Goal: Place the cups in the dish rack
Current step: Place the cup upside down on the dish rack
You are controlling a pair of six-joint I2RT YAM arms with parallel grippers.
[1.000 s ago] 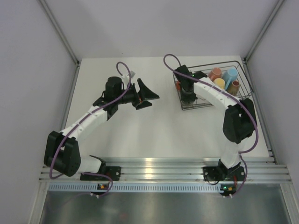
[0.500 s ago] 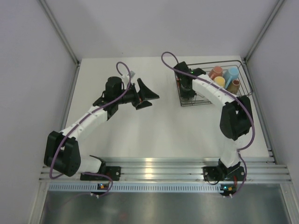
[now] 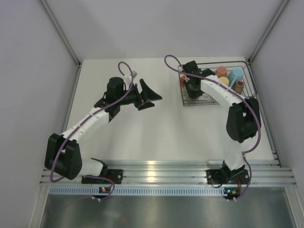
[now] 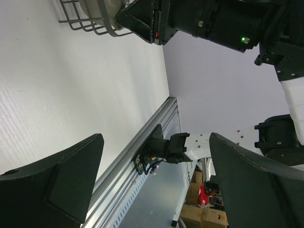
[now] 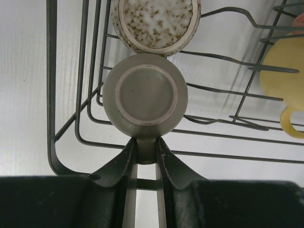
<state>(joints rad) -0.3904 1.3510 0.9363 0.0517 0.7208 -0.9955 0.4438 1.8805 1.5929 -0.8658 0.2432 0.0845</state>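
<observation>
Right gripper point(image 5: 146, 147) is clamped on the handle of a grey cup point(image 5: 145, 99), bottom-up at the rack's point(image 5: 51, 95) left end. A speckled cup point(image 5: 154, 21) sits right behind it, with yellow point(image 3: 223, 81), salmon point(image 3: 219, 72), blue point(image 3: 234, 75) and brown point(image 3: 239, 87) cups further right. Left gripper point(image 4: 156, 142) is spread wide and empty over the table point(image 3: 142, 133).

The right arm point(image 3: 223, 95) rises from its base, folds at the elbow just in front of the dish rack's point(image 5: 51, 95) right end and reaches across to its left end. There the right gripper point(image 5: 146, 142) points straight down into the rack, its two fingers point(image 5: 121, 161) pinched narrowly on the handle of a grey-olive cup point(image 5: 145, 94). The left arm point(image 3: 90, 121) stretches diagonally toward the rack but ends well to its left, wrist rolled sideways, the left gripper point(image 3: 151, 97) spread wide and holding nothing.
</observation>
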